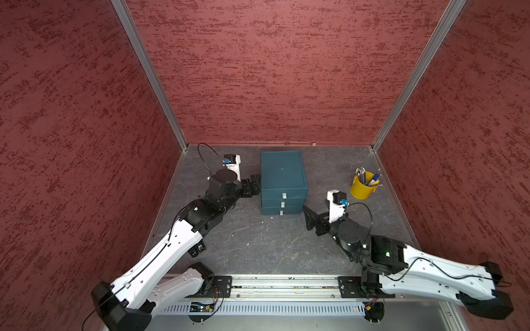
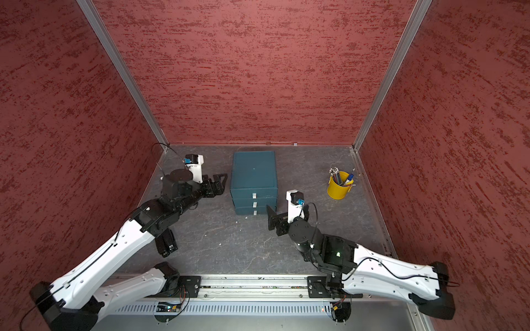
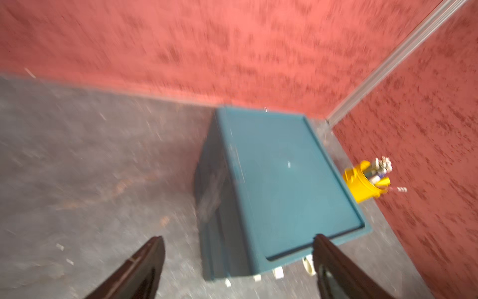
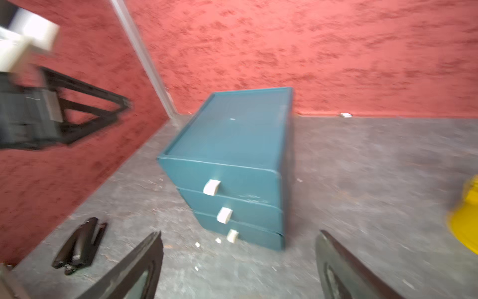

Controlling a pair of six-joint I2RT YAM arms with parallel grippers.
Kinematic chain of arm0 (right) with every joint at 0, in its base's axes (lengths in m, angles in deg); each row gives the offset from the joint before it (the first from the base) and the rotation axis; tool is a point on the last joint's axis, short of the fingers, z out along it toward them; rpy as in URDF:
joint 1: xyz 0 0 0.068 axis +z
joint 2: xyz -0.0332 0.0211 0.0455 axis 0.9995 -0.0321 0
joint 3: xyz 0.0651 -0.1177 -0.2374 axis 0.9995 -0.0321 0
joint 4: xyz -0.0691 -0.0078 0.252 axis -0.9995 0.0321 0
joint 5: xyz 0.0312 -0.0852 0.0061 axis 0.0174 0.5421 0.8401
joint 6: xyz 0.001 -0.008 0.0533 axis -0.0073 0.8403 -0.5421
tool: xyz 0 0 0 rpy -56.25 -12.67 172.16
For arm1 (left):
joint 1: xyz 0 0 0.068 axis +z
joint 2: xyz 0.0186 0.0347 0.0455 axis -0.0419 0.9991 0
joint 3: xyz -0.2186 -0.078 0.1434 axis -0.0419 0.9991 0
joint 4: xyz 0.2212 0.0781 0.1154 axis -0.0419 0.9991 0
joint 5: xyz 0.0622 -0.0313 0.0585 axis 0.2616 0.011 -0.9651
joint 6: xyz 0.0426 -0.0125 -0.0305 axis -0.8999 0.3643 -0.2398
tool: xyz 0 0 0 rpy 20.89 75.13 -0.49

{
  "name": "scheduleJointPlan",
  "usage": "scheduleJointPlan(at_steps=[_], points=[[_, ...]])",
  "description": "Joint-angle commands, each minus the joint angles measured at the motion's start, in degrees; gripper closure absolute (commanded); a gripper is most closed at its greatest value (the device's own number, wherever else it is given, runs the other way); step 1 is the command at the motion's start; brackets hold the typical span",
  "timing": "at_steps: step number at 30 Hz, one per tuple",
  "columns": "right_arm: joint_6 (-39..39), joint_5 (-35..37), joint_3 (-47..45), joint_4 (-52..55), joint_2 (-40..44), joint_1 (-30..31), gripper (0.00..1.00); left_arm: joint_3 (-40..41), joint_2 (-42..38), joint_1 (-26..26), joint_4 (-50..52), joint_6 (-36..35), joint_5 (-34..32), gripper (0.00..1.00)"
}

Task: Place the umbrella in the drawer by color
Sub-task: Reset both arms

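Teal three-drawer chest (image 1: 282, 177), drawers shut; yellow cup (image 1: 362, 189) at its 3 o'clock holds pens (image 1: 366, 177). Jaws wide and empty on left gripper (image 3: 239, 236) and right gripper (image 4: 239, 232).

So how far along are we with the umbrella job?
Looks finished or close, though I can't see inside. Done: the chest has all three drawers shut and no umbrella shows. In hand: nothing; left claw and right claw are open and empty. Left: perhaps the black item on the table; I can't identify it.
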Motion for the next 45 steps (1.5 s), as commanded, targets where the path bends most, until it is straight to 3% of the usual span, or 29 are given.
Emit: scheduleJointPlan(at_steps=[1, 4, 6, 8, 10, 12, 14, 16, 21, 27, 31, 35, 40, 42, 44, 45], points=[[-2.9, 5.6, 5.1, 23.5, -0.9, -2.4, 0.02, -1.0, -2.8, 0.2, -2.4, -6.1, -13.7, 0.00], [-4.8, 13.0, 4.5, 23.6, 0.2, -3.2, 0.02, 5.0, -5.3, 2.1, -11.5, -13.3, -19.2, 0.00], [-2.8, 19.1, 0.1, 17.5, 2.7, -3.2, 0.02, 13.3, -6.7, 4.5, -23.0, -18.2, -22.7, 0.00], [11.5, 22.0, -8.1, -0.6, 7.5, -3.3, 0.02, 23.5, -8.0, 7.2, -40.4, -20.6, -26.3, 0.00], [18.9, 21.2, -15.6, -15.6, 12.5, -6.2, 0.02, 30.9, -8.3, 10.5, -53.7, -22.6, -25.7, 0.00], [18.6, 16.7, -19.2, -19.4, 15.5, -12.5, 0.02, 32.9, -6.8, 15.2, -52.4, -22.0, -21.9, 0.00], [13.7, 12.3, -19.8, -15.3, 14.7, -21.4, 0.02, 35.3, -3.6, 18.5, -53.2, -21.7, -21.5, 0.00], [10.7, 7.1, -21.2, -14.8, 11.0, -30.7, 0.02, 36.2, 1.5, 22.0, -53.7, -19.7, -21.4, 0.00], [6.1, 1.9, -22.1, -19.8, -0.4, -46.4, 0.02, 36.9, 12.9, 26.9, -57.3, -18.0, -19.0, 0.00], [14.6, 0.3, -25.4, -39.9, -12.5, -57.0, 0.02, 38.1, 19.6, 30.1, -61.9, -17.2, -14.3, 0.00], [18.7, -5.2, -26.2, -48.9, -21.5, -59.9, 0.02, 38.4, 22.2, 34.0, -66.5, -14.8, -8.2, 0.00], [21.0, -12.1, -33.1, -74.0, -26.8, -62.6, 0.02, 38.2, 26.1, 35.6, -70.5, -13.2, -7.5, 0.00], [25.0, -27.5, -33.8, -94.4, -41.5, -65.2, 0.02, 36.4, 30.3, 34.7, -72.4, -20.4, 6.7, 0.00], [26.6, -34.7, -31.6, -88.9, -42.4, -65.1, 0.02, 38.9, 33.9, 34.0, -80.9, -21.9, 7.2, 0.00], [27.5, -34.7, -30.2, -92.5, -47.0, -65.1, 0.02, 38.4, 32.7, 33.5, -77.7, -21.5, 6.5, 0.00], [26.2, -35.3, -28.4, -84.1, -44.3, -65.6, 0.02, 39.0, 33.7, 33.6, -81.3, -22.1, 6.5, 0.00]])
